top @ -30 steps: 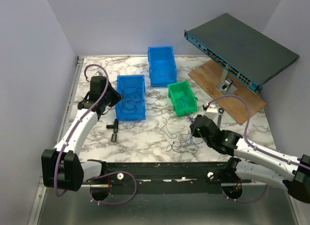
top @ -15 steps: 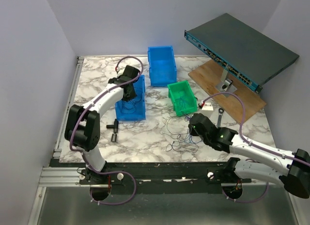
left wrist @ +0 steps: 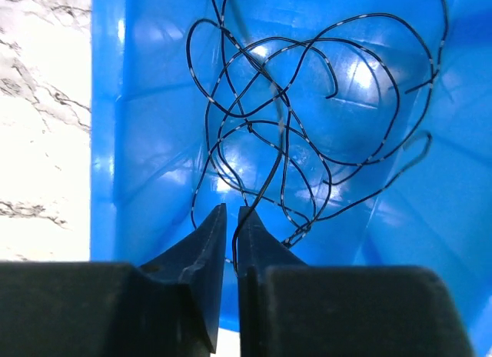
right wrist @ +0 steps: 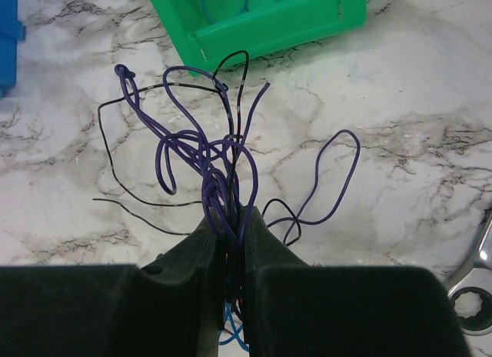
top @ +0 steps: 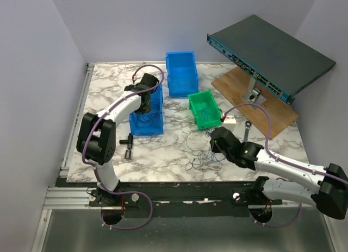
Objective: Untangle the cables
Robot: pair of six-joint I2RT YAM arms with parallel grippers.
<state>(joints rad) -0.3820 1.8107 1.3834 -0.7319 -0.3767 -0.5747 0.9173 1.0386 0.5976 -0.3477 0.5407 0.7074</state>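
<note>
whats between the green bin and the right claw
Loops of thin purple and black cables, pinched in the right claw and spreading toward the green bin; clearest in the right wrist view.

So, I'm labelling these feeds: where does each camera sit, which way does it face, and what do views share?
Top external: above and behind the arms, looking down on the marble table; both arms show, left pincer and right pincer included.
Left wrist: on that wrist, looking down into the blue bin at a black cable; pincer at the bottom.
Right wrist: on that wrist, facing the green bin across the table; pincer clamps purple and black cables.
Shared: top and right wrist both show the green bin.
</note>
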